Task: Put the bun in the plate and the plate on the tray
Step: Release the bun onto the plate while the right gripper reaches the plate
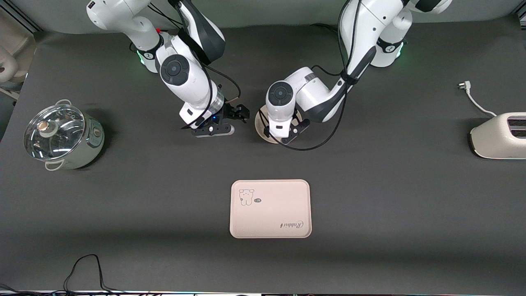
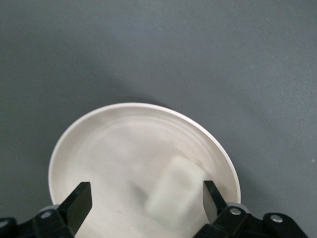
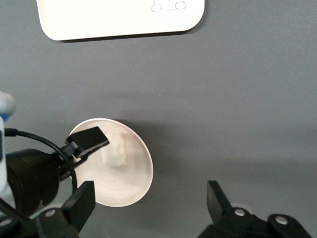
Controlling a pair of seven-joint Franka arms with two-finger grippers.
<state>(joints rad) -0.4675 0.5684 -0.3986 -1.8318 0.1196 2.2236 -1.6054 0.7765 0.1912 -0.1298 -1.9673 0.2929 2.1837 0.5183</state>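
On the dark grey table point(image 1: 370, 185), the left gripper point(image 2: 146, 198) is held with jaws spread over the bun point(image 2: 173, 192) in the plate point(image 2: 99, 144) at frame centre, the right gripper point(image 1: 230, 117) is open just beside, and the tray point(image 1: 270, 209) is seen lower centre.

Matt cloth table point(image 1: 370, 185) (dark grey), glossy plate point(image 2: 99, 148), smooth bun point(image 2: 173, 198).

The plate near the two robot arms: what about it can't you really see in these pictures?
- Front view: most of the plate is covered by the left arm; the bun does not show.
- Left wrist view: the bun is blurred, and the plate's near rim is cut off by the picture's edge.
- Right wrist view: the left end effector hides part of the plate.
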